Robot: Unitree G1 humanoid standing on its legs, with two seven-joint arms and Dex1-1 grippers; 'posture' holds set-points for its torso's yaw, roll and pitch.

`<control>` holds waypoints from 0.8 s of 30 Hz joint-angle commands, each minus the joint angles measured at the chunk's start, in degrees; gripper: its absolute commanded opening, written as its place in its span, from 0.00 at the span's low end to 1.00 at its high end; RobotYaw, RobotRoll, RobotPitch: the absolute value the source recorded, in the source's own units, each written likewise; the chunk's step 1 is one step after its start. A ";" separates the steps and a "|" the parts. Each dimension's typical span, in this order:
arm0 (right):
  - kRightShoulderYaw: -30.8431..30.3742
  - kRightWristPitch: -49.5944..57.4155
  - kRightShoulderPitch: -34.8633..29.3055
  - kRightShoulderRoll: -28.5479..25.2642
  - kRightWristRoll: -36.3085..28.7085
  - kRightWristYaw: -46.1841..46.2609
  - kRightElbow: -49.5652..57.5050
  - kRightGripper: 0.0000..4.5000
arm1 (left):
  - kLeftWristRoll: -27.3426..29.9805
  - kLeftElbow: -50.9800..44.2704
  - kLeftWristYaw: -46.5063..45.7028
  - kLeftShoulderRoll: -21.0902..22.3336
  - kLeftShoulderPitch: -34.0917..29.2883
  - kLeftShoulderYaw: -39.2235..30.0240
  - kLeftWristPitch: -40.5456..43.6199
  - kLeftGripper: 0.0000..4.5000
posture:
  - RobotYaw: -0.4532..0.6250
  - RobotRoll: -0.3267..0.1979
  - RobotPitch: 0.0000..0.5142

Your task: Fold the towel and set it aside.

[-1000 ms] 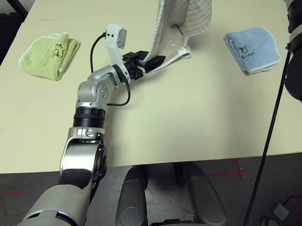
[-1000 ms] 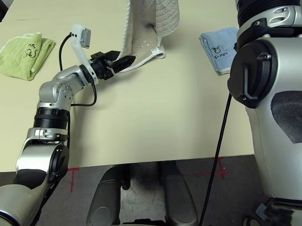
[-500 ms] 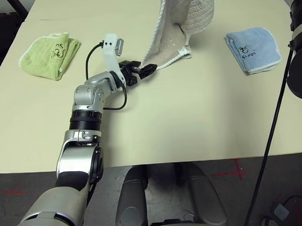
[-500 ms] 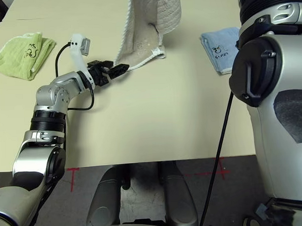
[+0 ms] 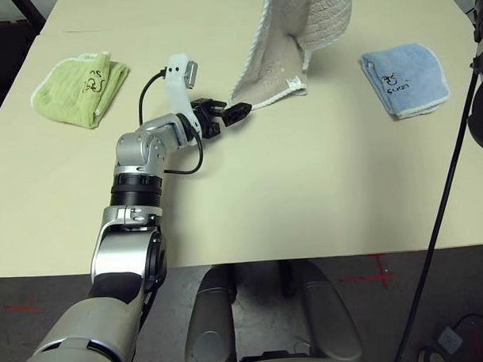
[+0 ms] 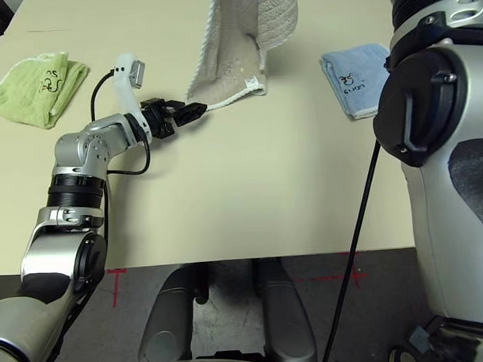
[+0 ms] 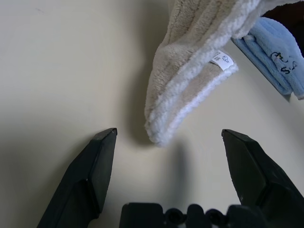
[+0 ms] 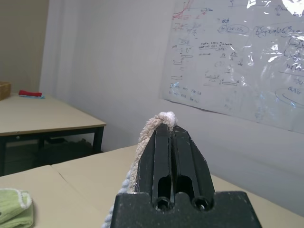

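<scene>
The beige towel (image 5: 281, 60) with white edging hangs down from above, its lower edge resting on the table (image 5: 305, 187). In the right wrist view my right gripper (image 8: 170, 129) is shut on the towel's top edge (image 8: 141, 138), held high over the table. My left gripper (image 5: 230, 114) lies low on the table just left of the towel's bottom corner, open. In the left wrist view that corner (image 7: 161, 128) hangs between the spread fingers (image 7: 102, 156) without touching them.
A folded light-green towel (image 5: 79, 87) lies at the table's far left. A folded light-blue towel (image 5: 404, 78) lies at the far right. My right arm's black cable (image 5: 445, 213) hangs down the right side. Bare tabletop stretches along the front.
My left gripper drew back to the left from the towel's corner a second ago and has since stayed still. The hanging towel has shifted slightly right.
</scene>
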State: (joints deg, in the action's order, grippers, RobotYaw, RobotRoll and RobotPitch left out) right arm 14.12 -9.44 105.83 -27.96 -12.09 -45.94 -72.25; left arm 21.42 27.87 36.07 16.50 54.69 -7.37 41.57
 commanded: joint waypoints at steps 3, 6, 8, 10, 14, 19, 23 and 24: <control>0.68 -4.21 5.88 -2.84 0.11 -0.69 3.12 0.01 | 0.57 2.71 -0.64 -1.69 0.04 -0.02 1.72 1.00 | 0.43 0.62 0.63; 0.70 -4.15 5.88 -2.96 0.13 -0.64 3.15 0.00 | 0.32 4.81 -0.96 -2.58 1.08 -0.21 1.11 0.77 | 0.43 0.62 0.63; 0.69 -4.06 5.89 -2.98 0.17 -0.52 3.11 0.00 | 0.06 6.34 -1.05 -3.22 1.82 -0.19 0.41 0.60 | 0.43 0.62 0.63; 0.68 -3.85 5.92 -3.00 0.20 -0.46 3.05 0.00 | -0.29 8.08 -1.29 -3.75 2.61 -0.19 -0.61 0.43 | 0.43 0.62 0.63; 0.70 -3.37 5.90 -3.07 0.19 -0.44 3.00 0.00 | -1.44 10.87 -3.27 -4.19 3.68 -0.63 -3.82 0.08 | 0.43 0.62 0.63; 0.91 -2.94 4.79 -3.41 -0.02 -0.50 3.14 0.00 | -1.94 11.14 -5.99 -3.11 3.98 -2.00 -6.29 0.00 | 0.44 0.62 0.64; 1.39 -1.68 1.31 -4.01 -0.39 0.06 3.43 0.00 | -1.51 7.70 -7.43 -0.29 3.54 -3.55 -6.66 0.00 | 0.45 0.62 0.66; 1.65 -1.09 -0.63 -4.38 -0.53 0.64 3.41 0.00 | -1.09 5.52 -7.48 1.00 3.34 -4.09 -5.94 0.00 | 0.45 0.62 0.66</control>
State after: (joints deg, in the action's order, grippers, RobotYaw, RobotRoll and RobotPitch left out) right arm 14.38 -9.54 104.75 -29.61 -12.08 -45.82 -71.92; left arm 20.23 36.31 28.93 16.00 58.47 -10.38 35.24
